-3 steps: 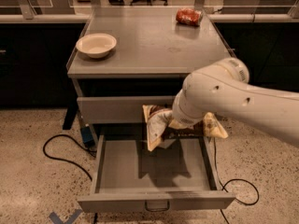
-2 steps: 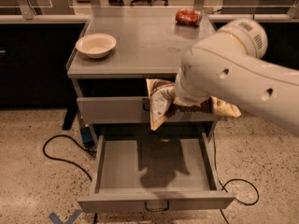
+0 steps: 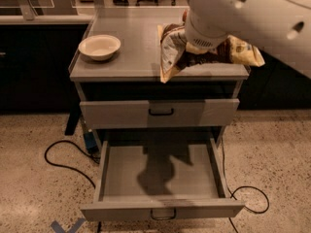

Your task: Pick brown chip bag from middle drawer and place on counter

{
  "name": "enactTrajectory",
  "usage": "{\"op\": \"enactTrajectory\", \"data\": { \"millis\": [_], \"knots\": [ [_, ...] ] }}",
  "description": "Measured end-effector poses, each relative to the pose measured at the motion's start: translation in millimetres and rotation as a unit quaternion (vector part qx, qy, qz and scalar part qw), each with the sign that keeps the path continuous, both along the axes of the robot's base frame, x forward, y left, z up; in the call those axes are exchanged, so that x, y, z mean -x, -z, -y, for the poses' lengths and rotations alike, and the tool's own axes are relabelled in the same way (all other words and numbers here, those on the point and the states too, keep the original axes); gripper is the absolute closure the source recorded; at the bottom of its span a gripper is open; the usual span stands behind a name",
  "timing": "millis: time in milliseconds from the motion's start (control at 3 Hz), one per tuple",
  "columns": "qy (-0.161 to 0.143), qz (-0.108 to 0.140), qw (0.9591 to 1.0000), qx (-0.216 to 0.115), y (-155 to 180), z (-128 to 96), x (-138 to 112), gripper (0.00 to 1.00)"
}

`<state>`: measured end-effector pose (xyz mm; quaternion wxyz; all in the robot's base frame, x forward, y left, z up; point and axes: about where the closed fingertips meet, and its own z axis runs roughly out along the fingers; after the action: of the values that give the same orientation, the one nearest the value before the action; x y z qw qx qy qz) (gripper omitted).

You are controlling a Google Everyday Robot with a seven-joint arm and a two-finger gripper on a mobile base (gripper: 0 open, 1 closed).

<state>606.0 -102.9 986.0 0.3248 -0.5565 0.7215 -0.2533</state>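
The brown chip bag [image 3: 174, 50] is crumpled, dark brown with cream-yellow edges. It hangs in the air over the front right part of the counter [image 3: 131, 42], its lower corner below the counter's front edge. My gripper [image 3: 204, 46] is shut on the bag's middle, mostly hidden behind my big white wrist. The bag's other end [image 3: 243, 51] sticks out to the right. The middle drawer [image 3: 126, 176] is pulled wide open below, its grey floor bare except for the arm's shadow.
A cream bowl [image 3: 99, 46] stands on the counter's left side. A closed drawer [image 3: 160, 113] sits above the open one. Black cables [image 3: 63, 155] lie on the speckled floor on both sides. Dark cabinets stand to the left and right.
My arm has risen with the bag, from just above the open drawer up to counter height. The bag now hangs over the counter's front edge.
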Motion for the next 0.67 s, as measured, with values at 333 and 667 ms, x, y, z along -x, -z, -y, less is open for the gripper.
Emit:
{"op": "enactTrajectory", "data": {
  "millis": [333,667],
  "knots": [
    [0.002,0.003,1.0000,0.006,-15,-9,-59,1.00],
    [-0.022,-0.009,0.9997,0.008,-14,-37,-115,1.00]
  ]
}}
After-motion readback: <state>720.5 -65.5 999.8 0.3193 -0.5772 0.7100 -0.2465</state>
